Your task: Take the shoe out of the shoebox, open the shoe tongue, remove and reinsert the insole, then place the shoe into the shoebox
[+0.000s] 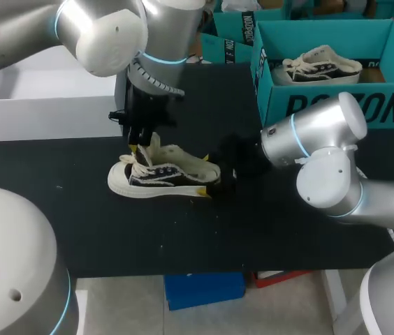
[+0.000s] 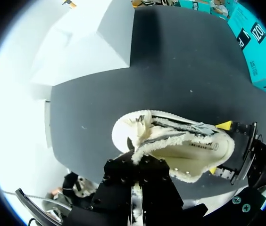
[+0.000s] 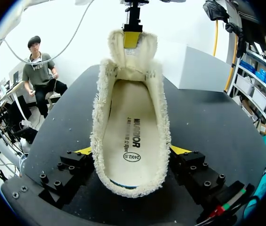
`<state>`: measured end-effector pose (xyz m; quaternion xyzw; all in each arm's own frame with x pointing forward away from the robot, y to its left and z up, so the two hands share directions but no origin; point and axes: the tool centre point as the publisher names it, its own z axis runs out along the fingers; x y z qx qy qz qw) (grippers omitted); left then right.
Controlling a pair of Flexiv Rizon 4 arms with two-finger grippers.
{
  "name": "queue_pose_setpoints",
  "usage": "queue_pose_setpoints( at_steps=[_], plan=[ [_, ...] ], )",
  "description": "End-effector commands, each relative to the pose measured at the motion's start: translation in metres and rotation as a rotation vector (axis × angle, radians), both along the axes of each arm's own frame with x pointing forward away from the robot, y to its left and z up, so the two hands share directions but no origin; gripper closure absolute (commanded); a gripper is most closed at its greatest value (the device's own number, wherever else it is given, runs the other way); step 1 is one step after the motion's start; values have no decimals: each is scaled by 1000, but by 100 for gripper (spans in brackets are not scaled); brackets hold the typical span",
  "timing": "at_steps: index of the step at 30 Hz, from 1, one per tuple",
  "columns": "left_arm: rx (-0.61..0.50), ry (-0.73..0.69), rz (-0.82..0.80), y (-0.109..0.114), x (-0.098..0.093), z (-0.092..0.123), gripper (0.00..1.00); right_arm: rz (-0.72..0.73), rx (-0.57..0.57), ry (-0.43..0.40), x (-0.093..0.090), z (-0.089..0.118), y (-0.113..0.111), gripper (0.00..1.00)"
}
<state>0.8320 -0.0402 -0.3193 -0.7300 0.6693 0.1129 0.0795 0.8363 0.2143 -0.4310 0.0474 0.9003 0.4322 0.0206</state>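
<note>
A low-top sneaker [image 1: 165,176] with a dark upper, frayed cream trim, cream laces and a white sole is sitting upright near the middle of the table, its toe pointing toward the left edge. Its tongue [image 3: 133,56] is standing pulled up, pinched by the left gripper [image 1: 137,145]. The cream insole [image 3: 130,136], bearing dark print, is lying flat inside. The right gripper [image 3: 132,150] is clamping both sides of the heel. A teal shoebox [image 1: 337,105] is standing open at the far right corner, holding a matching sneaker [image 1: 316,66].
</note>
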Motion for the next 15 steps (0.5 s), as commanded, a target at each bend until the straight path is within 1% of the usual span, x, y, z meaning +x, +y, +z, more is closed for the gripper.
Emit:
queue_pose_setpoints(
  at_steps=[1,7,15],
  plan=[
    [-77,0,11,13,0,-2,100,-2,-3,1,1,-2,-2,100],
    [-101,35,36,22,-5,-7,100,-2,-3,1,1,-2,-2,100],
    [-80,61,55,30,-8,-14,100,-2,-3,1,1,-2,-2,100]
  ],
)
